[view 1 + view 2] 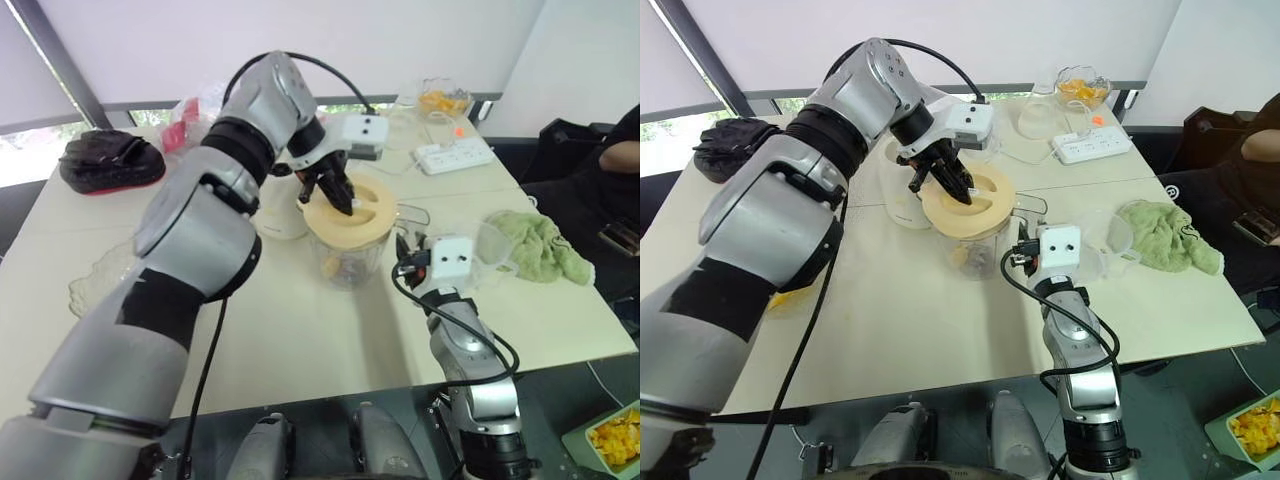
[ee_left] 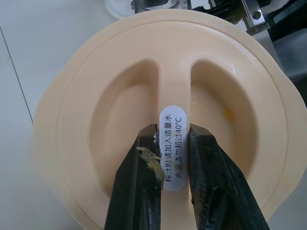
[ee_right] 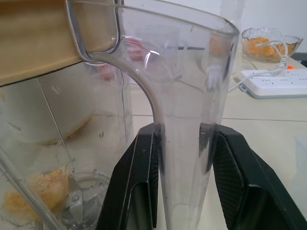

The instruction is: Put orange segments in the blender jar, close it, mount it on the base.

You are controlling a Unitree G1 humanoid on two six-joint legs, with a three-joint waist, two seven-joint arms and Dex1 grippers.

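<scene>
Table [image 1: 300, 340]: pale cream top; things listed from the robot's left to its right.
Black object [image 1: 108, 160]: dark rounded thing at the far left corner, well apart from the blender.
Base [image 1: 280, 215]: cream-white squat cylinder, upright, just beside the jar on its left and partly hidden by the left arm; its top cannot be seen.
Left gripper [image 2: 172, 148]: reaches down from above onto the lid; its black fingers [image 2: 136, 191] are pressed onto the raised centre ridge, pinching it from both sides. A scrap of orange pulp sticks to one finger.
Lid [image 1: 350, 215]: cream-yellow disc with two sunken half-round hollows and a ridge between them carrying a white printed label [image 2: 172, 143]. It sits on the jar's mouth and looks slightly tilted in the head views.
Blender jar [image 1: 345, 262]: clear plastic, tapered, ribbed, standing upright near the table's middle, long axis vertical, mouth upward under the lid. Its handle [image 3: 184, 124] points toward the robot's right.
Orange segments [image 3: 36, 194]: glossy yellow-orange pieces low in the jar, beside the metal blade hub.
Right gripper [image 3: 184, 158]: held level beside the jar, fingers partly spread and clamped on the clear handle, one on each side.
Clear cup [image 1: 490, 245]: just right of the right gripper.
Green cloth [image 1: 540, 245]: crumpled, near the right edge.
Power strip [image 1: 455, 155]: white, at the far right.
Glass bowl [image 1: 445, 100]: behind the strip, holding more orange pieces.
</scene>
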